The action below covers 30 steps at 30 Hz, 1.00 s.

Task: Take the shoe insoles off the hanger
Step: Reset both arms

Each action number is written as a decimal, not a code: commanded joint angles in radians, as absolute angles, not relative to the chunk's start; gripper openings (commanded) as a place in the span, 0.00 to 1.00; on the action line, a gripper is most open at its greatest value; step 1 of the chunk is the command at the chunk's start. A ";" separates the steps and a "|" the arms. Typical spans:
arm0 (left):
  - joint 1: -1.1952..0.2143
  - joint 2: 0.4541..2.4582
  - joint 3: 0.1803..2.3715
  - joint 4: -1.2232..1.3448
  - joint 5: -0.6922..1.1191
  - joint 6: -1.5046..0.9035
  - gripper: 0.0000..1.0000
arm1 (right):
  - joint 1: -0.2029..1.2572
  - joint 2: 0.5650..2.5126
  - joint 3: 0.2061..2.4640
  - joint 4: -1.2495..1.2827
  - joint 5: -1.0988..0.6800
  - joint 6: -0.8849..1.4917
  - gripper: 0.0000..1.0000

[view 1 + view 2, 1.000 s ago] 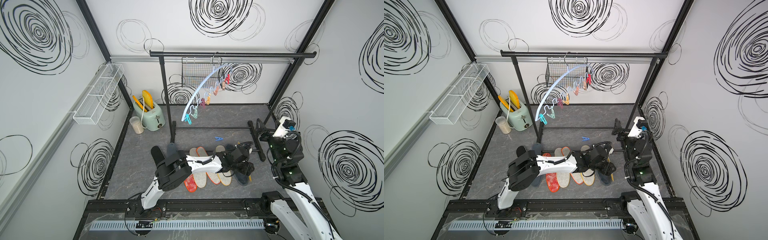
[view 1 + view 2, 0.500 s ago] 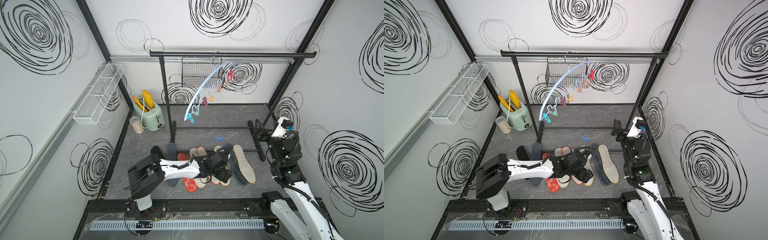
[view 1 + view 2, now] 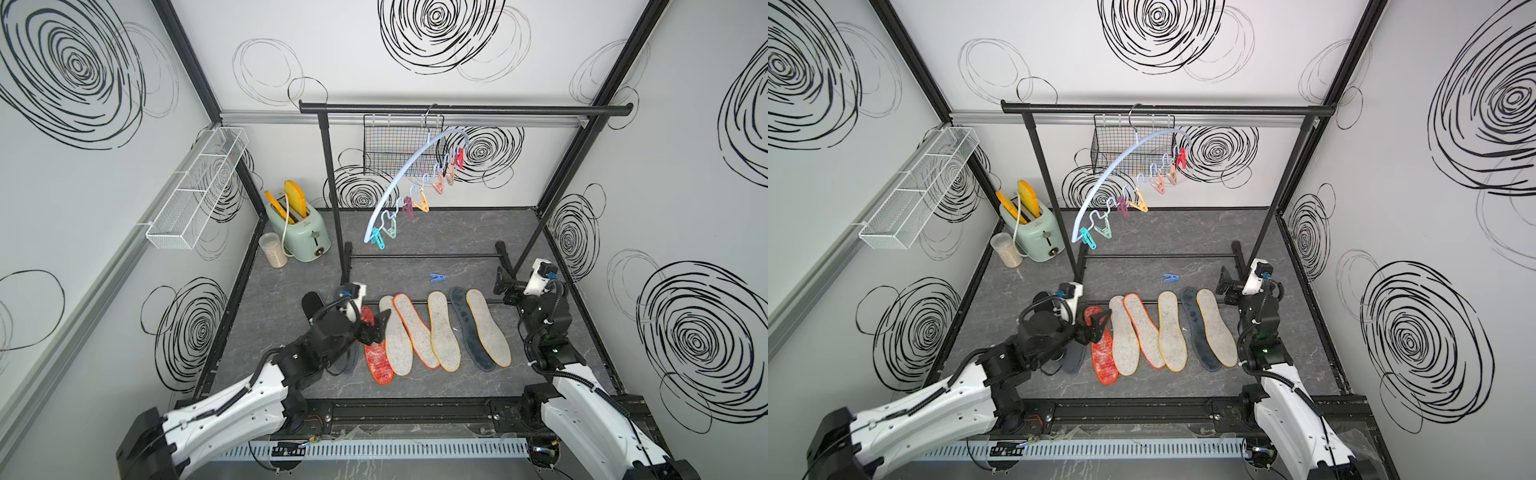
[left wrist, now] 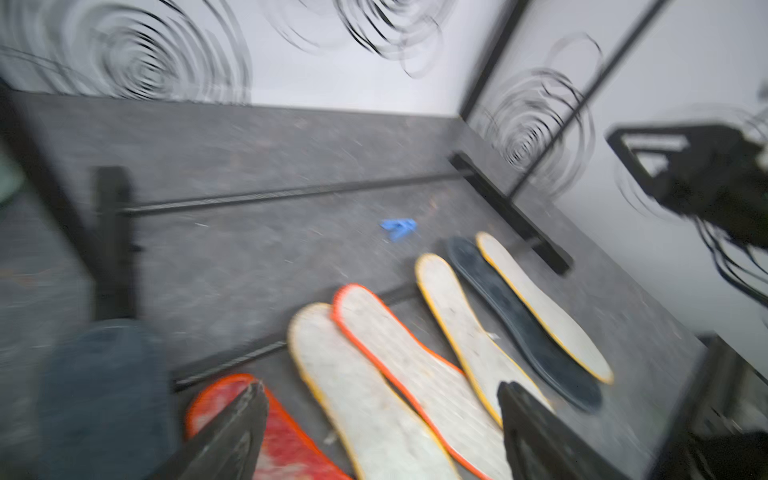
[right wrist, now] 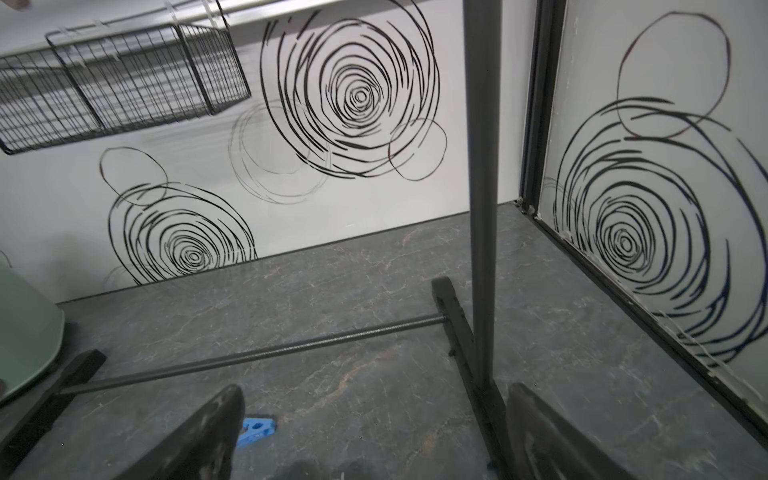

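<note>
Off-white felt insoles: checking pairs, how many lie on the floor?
4: a yellow-rimmed one overlapped by an orange-rimmed one beside the red-orange mesh insole, a third mid-row, a fourth beyond the dark grey insole.

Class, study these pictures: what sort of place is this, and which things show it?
Likely a robot test cell staged as a laundry corner: garment rail, peg hanger, plus left arm and right arm.

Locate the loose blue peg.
In both top views the blue peg lies alone on the grey floor, between the garment rail's lower bar and the nearest dark insole.
</note>
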State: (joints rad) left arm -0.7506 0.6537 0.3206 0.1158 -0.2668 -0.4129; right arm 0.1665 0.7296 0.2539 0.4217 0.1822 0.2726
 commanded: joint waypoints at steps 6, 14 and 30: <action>-0.517 0.334 0.072 0.371 -0.480 -0.204 0.98 | 0.135 0.836 0.181 0.697 0.289 0.214 0.99; -0.265 0.409 -0.058 0.759 -0.480 -0.100 0.98 | 0.091 1.107 0.132 0.984 0.339 0.130 0.99; -0.061 1.249 0.083 1.304 -0.198 -0.057 0.98 | 0.066 1.462 0.102 1.399 0.195 -0.006 0.99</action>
State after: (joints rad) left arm -0.0704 1.2156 0.0551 1.1015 -0.2569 -0.1028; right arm 0.0856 1.4475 0.1200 1.2755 0.2756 0.0181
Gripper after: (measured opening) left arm 0.983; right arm 0.992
